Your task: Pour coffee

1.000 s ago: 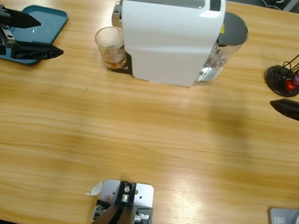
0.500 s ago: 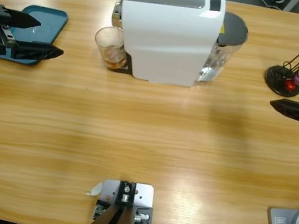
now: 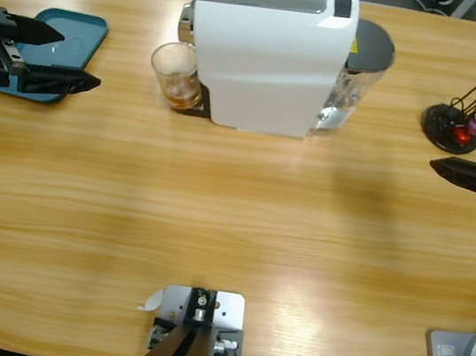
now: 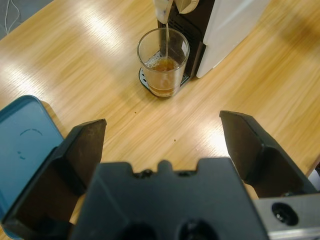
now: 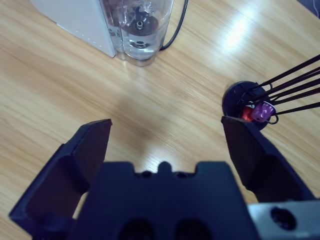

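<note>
Nothing moved; coffee [image 4: 162,65] streaming into glass [image 4: 163,62]. Best waiting, left gripper [image 4: 162,142] and right gripper [image 5: 165,145] wide, empty.

Bright overhead light, glare streaks on table [image 3: 239,232]

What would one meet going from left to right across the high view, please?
Left gripper → blue tray → glass with the coffee → white machine → capsule stand → right gripper.
</note>
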### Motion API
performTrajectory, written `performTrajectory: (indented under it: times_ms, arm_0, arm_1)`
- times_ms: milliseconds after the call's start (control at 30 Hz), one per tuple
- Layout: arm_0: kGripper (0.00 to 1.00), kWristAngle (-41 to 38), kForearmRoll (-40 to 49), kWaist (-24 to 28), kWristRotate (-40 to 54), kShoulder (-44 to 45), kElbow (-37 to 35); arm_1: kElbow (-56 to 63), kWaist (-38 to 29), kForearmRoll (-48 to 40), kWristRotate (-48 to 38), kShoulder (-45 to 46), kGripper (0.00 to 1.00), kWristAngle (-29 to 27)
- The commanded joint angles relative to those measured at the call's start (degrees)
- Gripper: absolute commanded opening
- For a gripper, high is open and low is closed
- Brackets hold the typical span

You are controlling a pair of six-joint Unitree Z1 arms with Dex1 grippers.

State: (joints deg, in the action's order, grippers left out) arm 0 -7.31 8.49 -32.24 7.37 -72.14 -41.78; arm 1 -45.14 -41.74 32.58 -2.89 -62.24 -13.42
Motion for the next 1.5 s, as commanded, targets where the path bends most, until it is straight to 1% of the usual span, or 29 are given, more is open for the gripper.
performTrajectory:
  times_ms: [33,167,300,400,467,567,633,733,867,967,1233,1500]
  arm_0:
    - [1.000,1.4,-0.6,-0.2,-0.6,-1.9,0.5]
    - [1.000,1.3,-0.6,-0.2,-0.6,-2.3,0.5]
    - [1.000,1.1,-1.9,-0.2,-0.5,-4.5,0.4]
    - [0.999,0.2,-5.0,-0.2,0.1,-7.3,0.3]
    - [0.996,-3.1,-5.2,-0.2,0.4,-9.3,0.3]
    - [0.996,-3.9,-5.1,-0.2,0.5,-13.9,-0.9]
    - [0.998,-5.7,-5.1,-0.2,2.4,-15.5,-1.6]
    - [1.000,-6.6,-5.1,0.1,9.6,-17.3,-2.6]
    - [1.000,-6.9,-5.2,1.0,12.6,-19.1,-3.2]
    - [1.000,-10.1,-6.8,1.4,12.5,-21.4,-3.9]
    - [1.000,-11.8,-10.2,3.3,12.4,-25.1,-6.6]
    - [1.000,-14.5,-12.2,3.3,12.5,-29.4,-8.4]
  arm_1:
    - [-0.3,-0.5,0.6,-0.4,-1.2,1.000,-0.6]
    - [-0.3,-0.5,0.7,-0.4,-1.2,1.000,-0.6]
    - [-0.6,-0.5,0.9,-0.4,-1.9,1.000,-0.6]
    - [-0.8,-0.5,1.1,-0.4,-2.3,1.000,-0.5]
    - [-0.8,-0.5,1.1,-0.4,-2.3,1.000,-0.5]
    - [-0.8,-0.5,1.2,-0.4,-2.4,1.000,-0.5]
    - [-0.8,-0.5,1.2,-0.4,-2.3,1.000,-0.5]
    - [-0.8,-0.5,1.2,-0.4,-2.3,1.000,-0.5]
    - [-0.8,-0.5,1.2,-0.4,-2.1,1.000,-0.5]
    - [-0.8,-0.5,1.2,-0.4,-2.1,1.000,-0.5]
    - [-0.9,-0.5,1.2,-0.4,-2.5,1.000,-0.5]
    - [-1.4,-0.5,1.5,-0.4,-3.9,1.000,-0.4]
